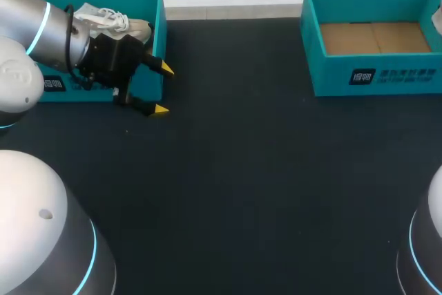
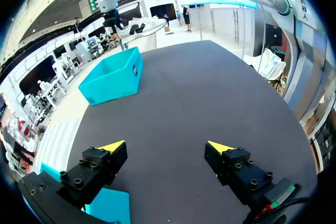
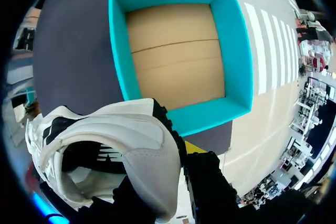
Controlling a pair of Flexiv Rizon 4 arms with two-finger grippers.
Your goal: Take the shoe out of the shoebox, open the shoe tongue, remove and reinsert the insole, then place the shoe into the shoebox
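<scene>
Now right tool (image 3: 176, 153) grips white shoe (image 3: 105, 145) above the labelled shoebox (image 1: 324, 77); left tool (image 2: 165, 145) spread wide, empty

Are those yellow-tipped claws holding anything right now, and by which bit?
The right end effector holds a white shoe, seemingly by the rim of its opening. The left end effector is open and holds nothing.

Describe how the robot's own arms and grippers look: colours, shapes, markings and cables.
The left arm and right arm have rounded silver-grey shells with glowing light-blue rings at the joints. The left gripper is black and blocky, with bolted fingers ending in yellow wedge tips and a thin black cable at its base. The right gripper is black too, with one yellow tip showing.
</scene>
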